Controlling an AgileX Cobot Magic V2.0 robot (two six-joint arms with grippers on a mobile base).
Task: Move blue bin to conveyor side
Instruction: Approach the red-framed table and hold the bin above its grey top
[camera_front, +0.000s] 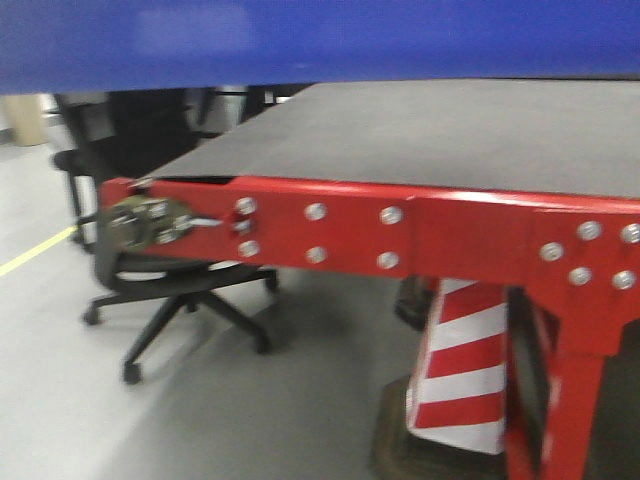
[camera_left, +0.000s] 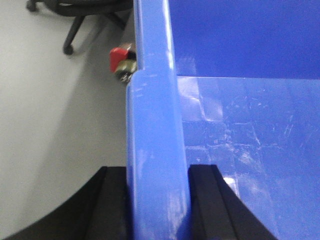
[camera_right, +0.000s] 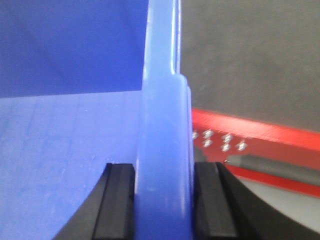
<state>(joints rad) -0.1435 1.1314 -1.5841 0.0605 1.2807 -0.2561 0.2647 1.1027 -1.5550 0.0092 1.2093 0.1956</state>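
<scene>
While gripping the blue bin (camera_front: 300, 40) by both side walls, holding it raised at the near edge of the conveyor side (camera_front: 450, 130), apparently to clear the red frame (camera_front: 400, 225) before setting down.

From the front camera, catching only a blurred blue band of the bin crossing the top of the picture, with the dark grey belt stretching away below and beyond it. Judging the bin as not yet resting on the belt. Showing also the bolted frame running along the belt's near edge, an office chair (camera_front: 170, 290) standing on the floor (camera_front: 60, 400) to the left, and a striped cone (camera_front: 465, 380) sitting under the frame to the right.

From the left wrist camera, showing the left gripper (camera_left: 159, 200) pinching the bin's thick rim, jaws clamped on it, one outside on the left and one inside on the right. Squeezing the wall this way looks meant for a firm carry. Glimpsing the frame's red corner and the chair's legs past the rim, far left, with the bin's scuffed inner floor filling the right.

From the right wrist camera, mirroring that grip: the right gripper (camera_right: 164, 200) closing its jaws tight on the opposite rim, with the bin's interior to the left. Placing the belt and frame to the right and farther on, suggesting the bin is hanging at the near side, not yet fully over the belt.
</scene>
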